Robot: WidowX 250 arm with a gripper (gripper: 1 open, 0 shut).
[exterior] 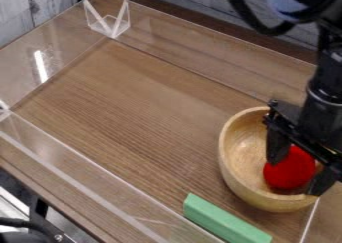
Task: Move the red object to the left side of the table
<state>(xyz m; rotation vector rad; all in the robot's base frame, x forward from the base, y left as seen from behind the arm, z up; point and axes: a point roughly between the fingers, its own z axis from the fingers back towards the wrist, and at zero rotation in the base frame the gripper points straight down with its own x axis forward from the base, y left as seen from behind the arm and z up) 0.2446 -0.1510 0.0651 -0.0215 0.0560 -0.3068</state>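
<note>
From my remote seat, the gripper [297,169] hangs spread wide around the red object [290,173], which sits unlifted in the wooden bowl [243,152] at the table's [134,97] right, so grasping and carrying left remain.

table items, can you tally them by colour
red: 1, the red object in the bowl
green: 1, the flat green block
light wood: 1, the bowl
total: 3
</note>
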